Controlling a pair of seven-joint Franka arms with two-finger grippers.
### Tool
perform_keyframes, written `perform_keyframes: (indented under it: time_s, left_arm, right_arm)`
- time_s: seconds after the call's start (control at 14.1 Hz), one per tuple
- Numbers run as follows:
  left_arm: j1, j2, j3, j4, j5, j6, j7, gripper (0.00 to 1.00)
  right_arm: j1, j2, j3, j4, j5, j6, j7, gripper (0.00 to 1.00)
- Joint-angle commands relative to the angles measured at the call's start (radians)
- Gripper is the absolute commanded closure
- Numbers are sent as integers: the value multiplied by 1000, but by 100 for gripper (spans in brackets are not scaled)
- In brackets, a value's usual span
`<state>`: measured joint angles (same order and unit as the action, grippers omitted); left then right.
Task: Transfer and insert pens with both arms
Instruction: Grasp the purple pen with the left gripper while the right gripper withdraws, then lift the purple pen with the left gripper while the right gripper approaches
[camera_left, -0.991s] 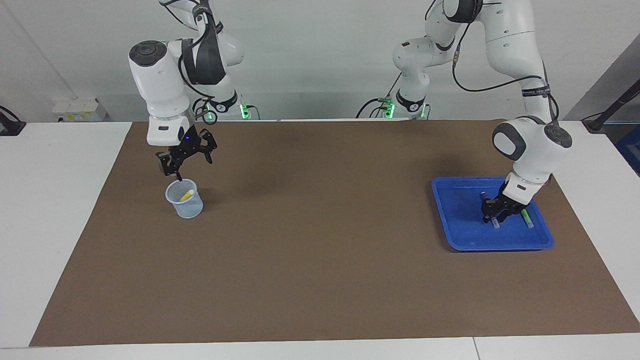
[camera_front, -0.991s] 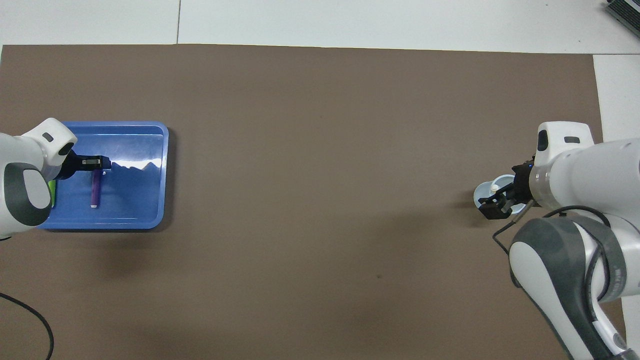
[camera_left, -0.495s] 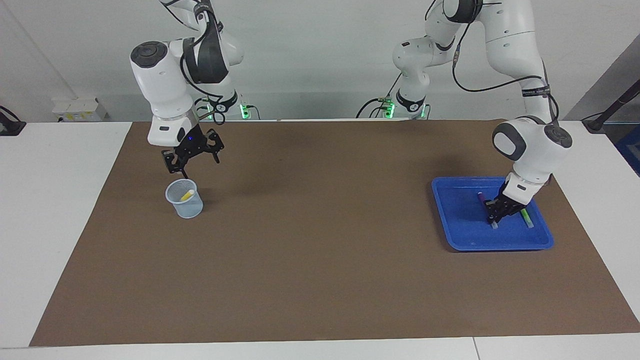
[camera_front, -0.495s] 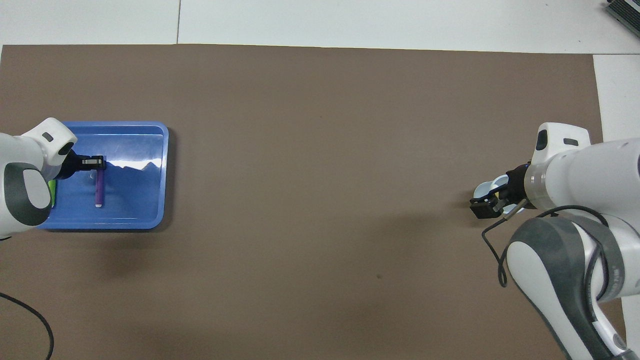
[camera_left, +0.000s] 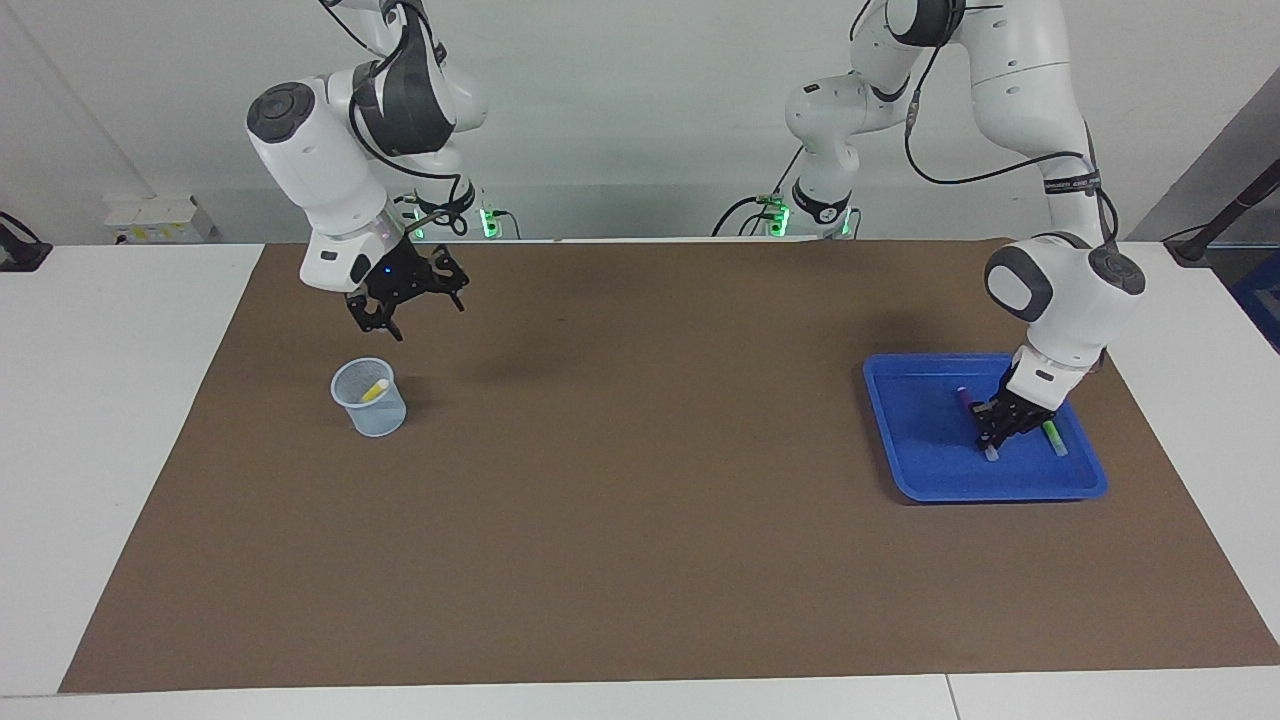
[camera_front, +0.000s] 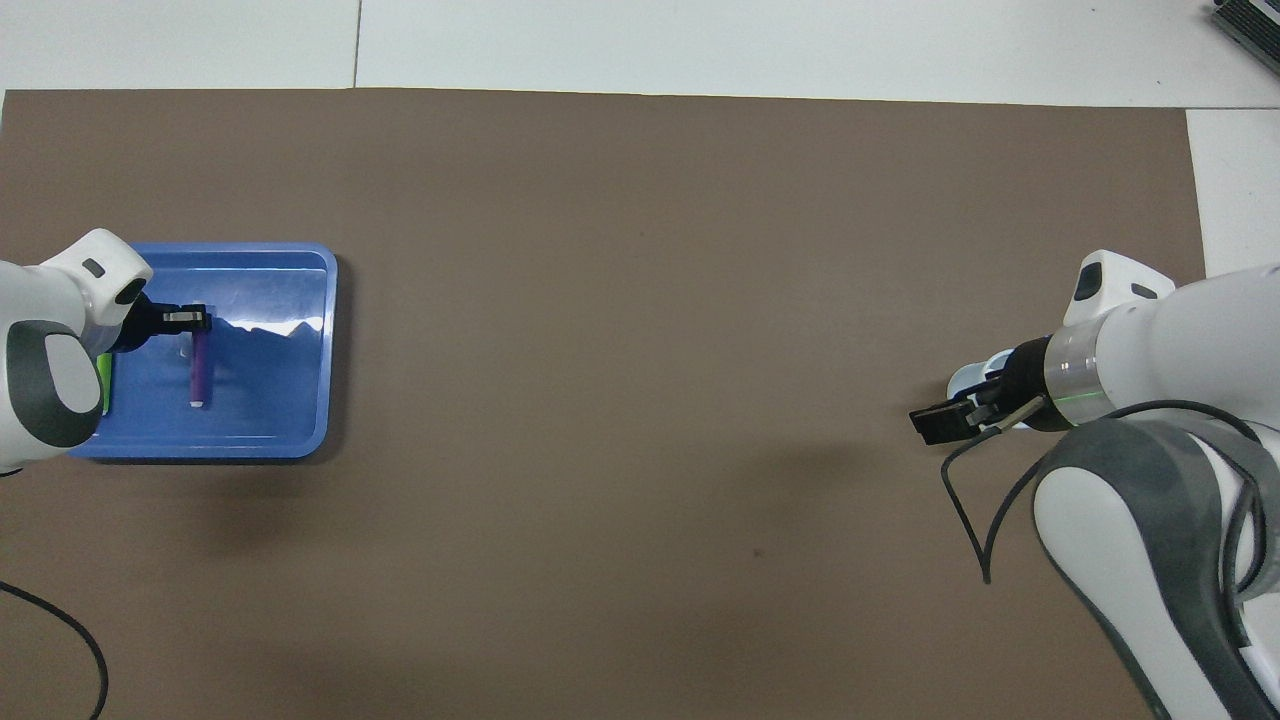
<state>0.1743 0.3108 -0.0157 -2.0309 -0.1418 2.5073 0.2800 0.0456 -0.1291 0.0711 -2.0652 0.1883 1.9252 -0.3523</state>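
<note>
A: We start at the left gripper. It sits low in the blue tray, fingertips pressed together on the purple pen. In the overhead view the black fingers pinch the pen at its end farther from the robots; its pale tip points toward the robots.

B: Agreed. We note the pen is slim, cylindrical and matte, lying along the tray floor. The green pen lies beside it in the same tray, toward the left arm's end of the table, mostly hidden under the wrist from above.

A: Tray: glossy moulded plastic, rectangular, rounded corners, raised rim, with a bright reflection on its floor.

B: Left arm pose: the wrist hangs steeply down over the tray, the rounded white joint housing above it, the forearm rising toward the base.

A: Right gripper: spread wide, nothing between its fingers. It is raised over the brown mat, close to the cup, tilted toward the table's middle.

B: Cup: translucent pale plastic, tapered and round. The yellow pen leans inside it, pale end up.

A: Right arm pose: the wrist is angled, the elbow high, and a loose black cable loops beside the wrist.

B: The mat is flat, matte and brown on a white table.
</note>
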Motion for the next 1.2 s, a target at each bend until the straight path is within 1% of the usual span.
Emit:
perform_keyframes:
  time_s: [0.0, 0.14, 0.35, 0.57, 0.85, 0.99, 1.13]
  left_arm:
    - [-9, 16, 6, 75, -18, -74, -7, 100]
    - [-10, 10, 7, 107, -18, -123, -57, 100]
    - [-13, -19, 3, 107, -18, -142, -162, 100]
    - [-33, -90, 5, 103, -19, -194, -322, 100]
    - [-59, -189, 5, 103, -19, -295, -514, 100]
    - [-84, -231, 5, 101, -19, -321, -632, 100]
    - [-111, -277, 5, 94, -19, -338, -750, 100]
  right_arm:
    - [-9, -4, 35, 59, 75, -66, 119, 0]
    - [-9, -4, 44, 57, 120, -61, 231, 0]
    - [-9, -6, 65, 54, 183, -49, 399, 0]
    - [-7, -7, 87, 43, 191, -28, 476, 0]
    - [48, -9, 87, 14, 191, 29, 544, 0]
    - [60, -9, 87, 13, 195, 46, 593, 0]
    - [62, -9, 87, 13, 278, 55, 636, 0]
